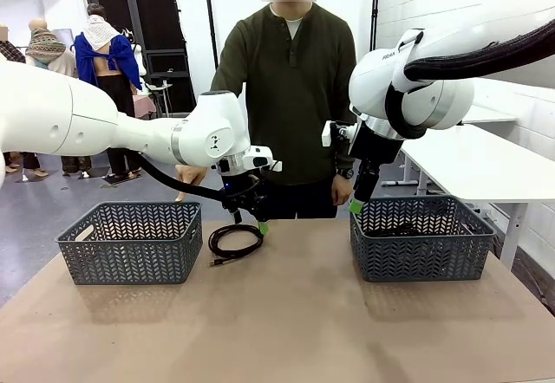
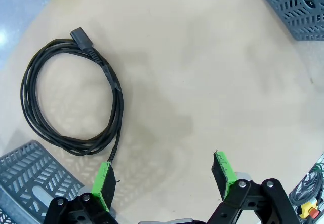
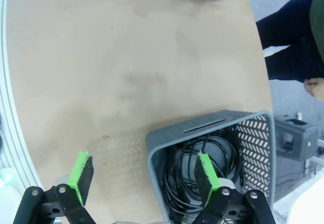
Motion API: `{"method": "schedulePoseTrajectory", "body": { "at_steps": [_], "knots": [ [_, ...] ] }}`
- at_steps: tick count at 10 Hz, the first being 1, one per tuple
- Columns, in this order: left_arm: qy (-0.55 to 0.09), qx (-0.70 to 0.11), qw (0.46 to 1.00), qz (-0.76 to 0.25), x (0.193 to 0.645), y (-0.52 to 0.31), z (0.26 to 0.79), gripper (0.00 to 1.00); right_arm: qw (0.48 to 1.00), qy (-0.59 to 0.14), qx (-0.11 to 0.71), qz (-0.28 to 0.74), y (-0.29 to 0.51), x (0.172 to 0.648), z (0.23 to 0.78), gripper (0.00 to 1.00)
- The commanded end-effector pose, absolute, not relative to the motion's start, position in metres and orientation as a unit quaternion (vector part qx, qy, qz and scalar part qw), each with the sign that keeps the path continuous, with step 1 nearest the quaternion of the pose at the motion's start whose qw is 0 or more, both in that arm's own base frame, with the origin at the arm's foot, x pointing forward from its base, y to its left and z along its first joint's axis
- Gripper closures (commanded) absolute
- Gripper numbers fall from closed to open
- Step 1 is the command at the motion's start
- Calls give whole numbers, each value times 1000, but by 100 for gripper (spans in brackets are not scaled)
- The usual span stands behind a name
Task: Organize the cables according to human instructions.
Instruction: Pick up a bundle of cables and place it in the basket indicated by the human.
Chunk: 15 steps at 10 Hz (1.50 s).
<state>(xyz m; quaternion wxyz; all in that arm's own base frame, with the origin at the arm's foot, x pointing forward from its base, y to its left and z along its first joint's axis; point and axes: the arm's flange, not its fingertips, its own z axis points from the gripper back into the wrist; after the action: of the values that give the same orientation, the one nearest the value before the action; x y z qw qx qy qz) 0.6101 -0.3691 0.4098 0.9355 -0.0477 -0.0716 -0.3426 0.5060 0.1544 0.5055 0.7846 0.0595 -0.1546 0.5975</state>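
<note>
Both black two-finger grippers are hanging released: the left gripper (image 2: 164, 176) is hovering at the wrist frame's bottom, its green pad (image 2: 103, 184) just beside the thin black rubbery coiled cable (image 2: 71, 100) lying upper left on tan tabletop (image 2: 212, 82). Right gripper (image 3: 144, 178) is straddling the grey lattice plastic basket (image 3: 263, 148) wall, tangled black cords (image 3: 223, 158) lying inside.
</note>
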Motion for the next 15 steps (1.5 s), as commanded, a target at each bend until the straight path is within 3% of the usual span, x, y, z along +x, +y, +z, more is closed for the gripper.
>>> {"method": "schedulePoseTrajectory", "body": {
  "at_steps": [1, 15],
  "knots": [
    [-75, -46, 935, -343, 607, -366, 412, 0, 787, -155, 58, 595, 155, 507, 505, 0],
    [-42, -14, 957, -287, 679, -394, 356, 0, 787, -155, 58, 595, 155, 507, 505, 0]
  ]
}}
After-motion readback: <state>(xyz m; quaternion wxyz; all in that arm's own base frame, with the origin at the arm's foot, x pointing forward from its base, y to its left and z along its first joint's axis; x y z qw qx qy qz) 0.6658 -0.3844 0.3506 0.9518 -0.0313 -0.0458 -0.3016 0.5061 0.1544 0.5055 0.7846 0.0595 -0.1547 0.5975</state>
